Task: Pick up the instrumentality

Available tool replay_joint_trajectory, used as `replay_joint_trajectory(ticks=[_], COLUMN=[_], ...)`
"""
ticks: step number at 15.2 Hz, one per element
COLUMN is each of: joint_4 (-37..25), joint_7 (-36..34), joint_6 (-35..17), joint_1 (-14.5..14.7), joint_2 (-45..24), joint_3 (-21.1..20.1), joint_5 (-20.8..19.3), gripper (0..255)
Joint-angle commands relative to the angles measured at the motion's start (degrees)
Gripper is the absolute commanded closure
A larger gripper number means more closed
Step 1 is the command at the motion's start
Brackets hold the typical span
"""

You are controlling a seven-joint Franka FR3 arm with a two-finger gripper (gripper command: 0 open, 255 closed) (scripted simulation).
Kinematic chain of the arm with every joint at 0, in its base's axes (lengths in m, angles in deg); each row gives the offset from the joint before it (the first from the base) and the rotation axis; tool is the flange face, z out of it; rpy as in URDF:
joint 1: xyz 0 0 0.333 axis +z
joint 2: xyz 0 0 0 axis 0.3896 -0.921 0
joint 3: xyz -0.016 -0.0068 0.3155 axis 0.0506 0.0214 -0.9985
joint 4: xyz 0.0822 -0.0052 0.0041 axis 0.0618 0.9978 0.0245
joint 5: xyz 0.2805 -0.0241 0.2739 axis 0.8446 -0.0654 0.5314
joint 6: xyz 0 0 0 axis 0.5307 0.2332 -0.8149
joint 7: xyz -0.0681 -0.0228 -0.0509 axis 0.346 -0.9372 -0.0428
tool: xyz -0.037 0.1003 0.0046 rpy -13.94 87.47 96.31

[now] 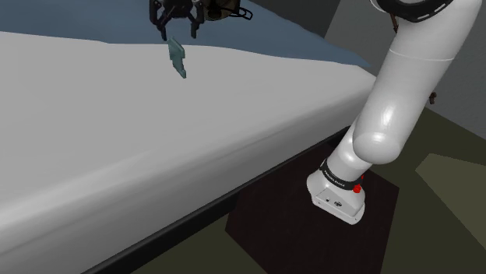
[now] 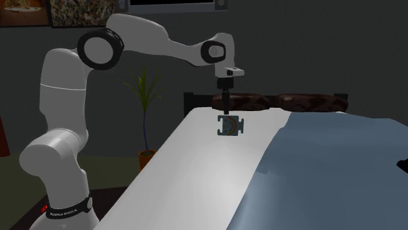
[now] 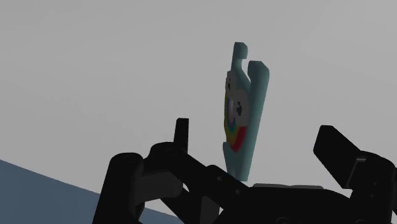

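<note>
Item: instrumentality (image 1: 177,59), a thin teal plate with a notched top and a multicoloured mark on one face.
Position of item: on edge and somewhat tilted, directly under the hand (image 3: 254,132) and reaching past its fingertips, over the white sheet of the bed (image 1: 117,124).
Contact with sheet: cannot tell whether its lower end rests on the sheet.
Hand state: fingers spread, one on each side of the thin plate, a visible gap at both sides in the wrist view; nothing pinched.
Progress, done: judged, the hand is lined up astride the item.
Progress, left: judged, closing on the plate and raising it; the pick is not shown as secured.
Bed edge: well apart from the hand, on the side toward the stand (image 1: 311,230).
Blanket: blue blanket (image 2: 327,170) begins near the hand on the side away from the bed edge.
Pillows: dark patterned pillows (image 2: 248,101) well away from the hand, at the head of the bed.
Open room: bare sheet all round the hand and free space above; judged, a straight lift meets nothing.
Caution: judged, a plate this thin could tip or slide if the fingers close off-centre.
</note>
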Motion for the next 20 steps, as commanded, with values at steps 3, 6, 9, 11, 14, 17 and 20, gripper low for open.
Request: replay_joint_trajectory(ticks=[3, 6, 9, 11, 14, 17, 20], joint_4=[1.5, 3.8, 4.2, 4.3, 4.3, 4.3, 2.8], joint_7=[-0.4, -0.4, -0.4, -0.4, -0.4, -0.4, -0.4], joint_6=[-2.5, -4.8, -5.2, -5.2, -5.2, -5.2, -3.7], joint_1=[0.0, 0.0, -0.1, -0.1, -0.1, -0.1, 0.0], joint_2=[-0.9, -1.0, -1.0, -0.9, -0.9, -0.9, -0.9], joint_3=[0.1, 0.1, 0.1, 0.1, 0.1, 0.1, 0.1], joint_5=[-0.2, -0.2, -0.2, -0.2, -0.2, -0.2, -0.2], gripper=[0, 0, 255, 255, 255, 255, 255])
